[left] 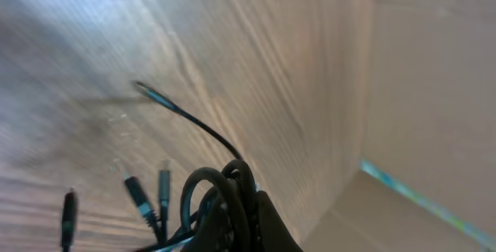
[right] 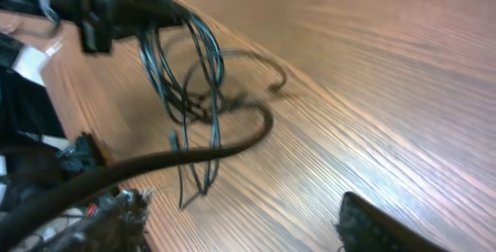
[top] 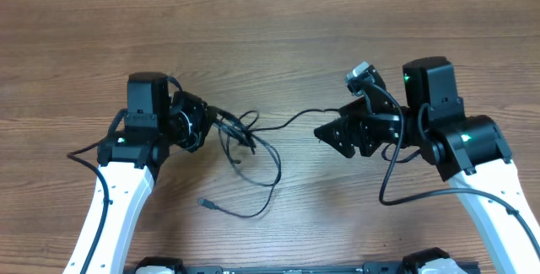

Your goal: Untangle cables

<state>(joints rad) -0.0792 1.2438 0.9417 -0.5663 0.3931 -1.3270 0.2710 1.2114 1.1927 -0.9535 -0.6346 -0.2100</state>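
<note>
— Where do the thin black cables (top: 245,143) sit?
— Bundled in the air above the brown wooden surface (top: 278,38), between the two arms. The bundle's left end is inside the black two-finger left hand (top: 199,124).
— And the black right hand (top: 336,135)?
— To the right of the bundle, apart from it. One strand runs rightward from the bundle and ends just beside that hand.
— Anything toward the front edge?
— A loop trails forward from the bundle, and a small dark plug (top: 205,201) lies on the surface in front, left of the loop.
</note>
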